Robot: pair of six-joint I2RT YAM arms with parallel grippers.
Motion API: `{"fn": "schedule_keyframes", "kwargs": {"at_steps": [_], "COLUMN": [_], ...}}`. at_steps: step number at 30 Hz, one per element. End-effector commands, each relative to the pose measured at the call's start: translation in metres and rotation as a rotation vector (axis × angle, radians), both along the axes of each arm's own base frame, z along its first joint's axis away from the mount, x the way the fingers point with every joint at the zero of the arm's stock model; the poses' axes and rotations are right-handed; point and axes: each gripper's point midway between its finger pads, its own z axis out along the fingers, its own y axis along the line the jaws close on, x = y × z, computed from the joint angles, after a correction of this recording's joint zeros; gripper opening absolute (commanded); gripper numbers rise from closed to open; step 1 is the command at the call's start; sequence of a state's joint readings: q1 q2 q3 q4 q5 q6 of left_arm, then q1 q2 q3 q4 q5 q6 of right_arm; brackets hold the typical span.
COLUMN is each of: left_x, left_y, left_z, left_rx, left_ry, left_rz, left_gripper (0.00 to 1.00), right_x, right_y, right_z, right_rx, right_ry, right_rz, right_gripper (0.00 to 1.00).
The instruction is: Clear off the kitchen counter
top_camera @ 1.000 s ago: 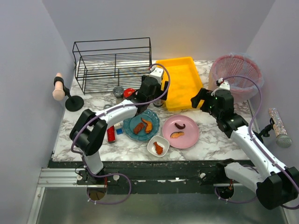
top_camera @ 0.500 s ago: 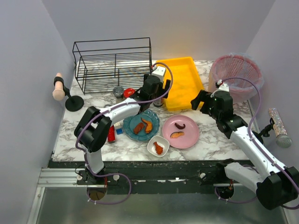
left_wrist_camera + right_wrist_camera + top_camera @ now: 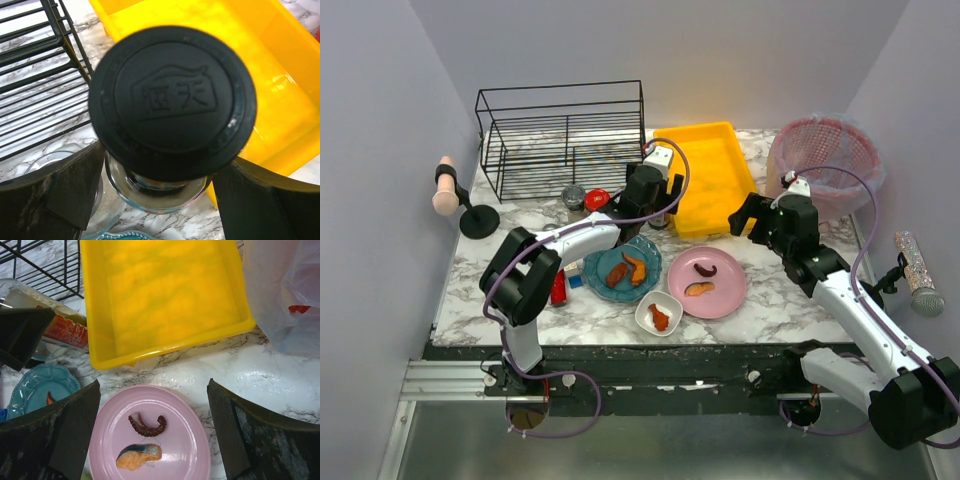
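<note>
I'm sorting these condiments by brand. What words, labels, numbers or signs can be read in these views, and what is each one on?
"海天": raised characters inside a house-shaped outline, on the black bottle cap in the left wrist view.
Red label on the bottle beside the yellow tray, right wrist view: there is print, but it is too blurred to read.
Nothing else legible shows in any view.

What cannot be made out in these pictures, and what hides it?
- Left wrist view: the bottle, its body and label hidden under its black cap.
- Top view: the small red thing beside the blue plate, partly behind the left arm, too small to name.
- Right wrist view: the red patch inside the plastic bag, blurred by the plastic.
</note>
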State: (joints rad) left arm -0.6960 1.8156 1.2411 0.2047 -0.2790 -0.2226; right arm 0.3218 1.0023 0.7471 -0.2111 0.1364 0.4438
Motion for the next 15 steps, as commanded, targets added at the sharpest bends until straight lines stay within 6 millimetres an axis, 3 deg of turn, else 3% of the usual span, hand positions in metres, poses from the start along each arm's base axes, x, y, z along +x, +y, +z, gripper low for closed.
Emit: {"fn": "schedule_keyframes", "kwargs": {"at_steps": [1,9,15], "left_x": [0.001,0.005,0.003], "left_y": [0.0,-0.004,-0.009], "left_z": [-0.008,-0.003,0.017], "left_rx": [0.004,-0.002,-0.044], "left_ry": [-0.006,-0.019,-0.037], "left_rz": [0.024,0.022,0.004], "left_gripper": [0.94,0.58,0.08], "right_x": [-0.005,-0.006,-0.007], "right_y": [0.003,0.002,0.001], "right_z": [-0.008,-0.009,-0.009], "right_rx": [0.002,0.0,0.002], "right_ry": [0.026,0.027,0.027], "right_rz": [0.017,0.012,0.006], "right_gripper": [0.96,0.96,0.96]}}
